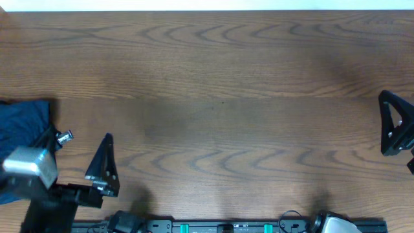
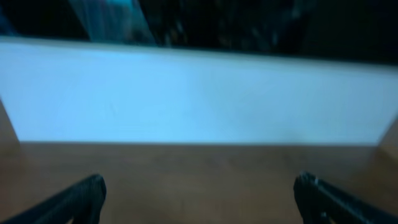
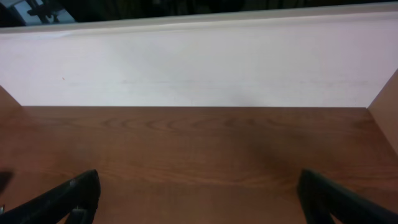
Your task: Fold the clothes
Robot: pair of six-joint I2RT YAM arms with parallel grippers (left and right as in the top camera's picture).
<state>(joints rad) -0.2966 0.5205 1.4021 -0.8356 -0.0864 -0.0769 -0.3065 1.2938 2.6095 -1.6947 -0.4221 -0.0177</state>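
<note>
A dark blue garment (image 1: 22, 126) lies bunched at the table's left edge in the overhead view, partly under my left arm and cut off by the frame. My left gripper (image 1: 103, 165) is open and empty, to the right of the garment, near the front edge. Its wrist view (image 2: 199, 193) shows only bare wood between the fingers. My right gripper (image 1: 396, 123) is open and empty at the far right edge. Its wrist view (image 3: 199, 193) also shows bare wood. Neither wrist view shows the garment.
The wooden table (image 1: 220, 84) spans the overhead view. A white wall panel (image 3: 199, 68) stands along its far edge. A rail with cables (image 1: 226, 226) runs along the front edge.
</note>
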